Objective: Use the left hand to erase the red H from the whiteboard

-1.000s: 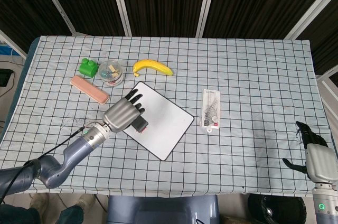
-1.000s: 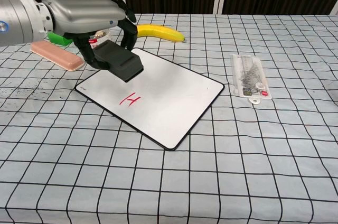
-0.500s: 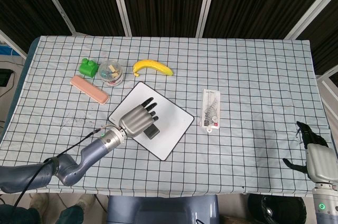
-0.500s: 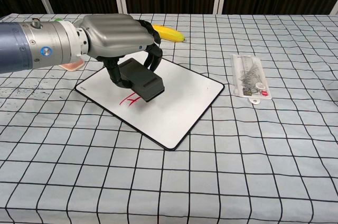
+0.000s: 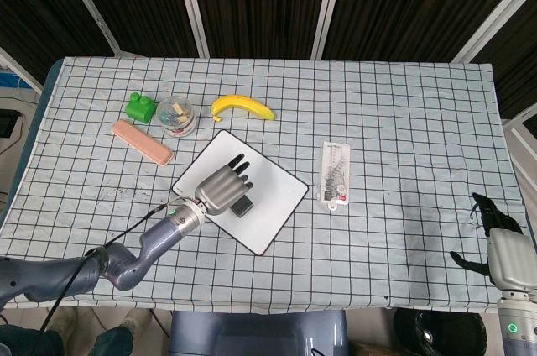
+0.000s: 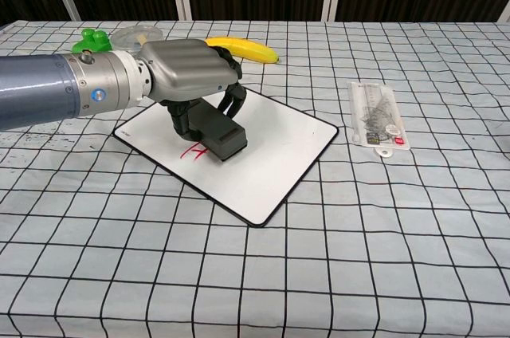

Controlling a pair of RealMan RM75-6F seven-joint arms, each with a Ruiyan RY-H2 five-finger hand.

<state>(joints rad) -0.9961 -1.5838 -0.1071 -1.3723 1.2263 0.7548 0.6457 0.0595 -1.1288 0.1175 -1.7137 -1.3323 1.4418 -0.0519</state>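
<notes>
The whiteboard (image 5: 273, 196) (image 6: 271, 155) lies tilted on the checked cloth at table centre. My left hand (image 5: 222, 186) (image 6: 187, 75) grips a black eraser (image 5: 244, 206) (image 6: 217, 132) and holds it down on the board. The eraser covers part of the red H (image 6: 190, 150); its left strokes still show in the chest view. In the head view the hand and eraser hide the H. My right hand (image 5: 502, 247) rests off the table's right edge, and it is open.
A banana (image 5: 242, 107) (image 6: 243, 48), a clear round box (image 5: 176, 114), a green block (image 5: 141, 108) and a pink bar (image 5: 142, 142) lie behind and left of the board. A packaged ruler set (image 5: 335, 173) (image 6: 377, 123) lies to its right.
My left hand has carried the eraser from the board's upper left down onto the red H, then lowered and settled there, covering more of the mark.
</notes>
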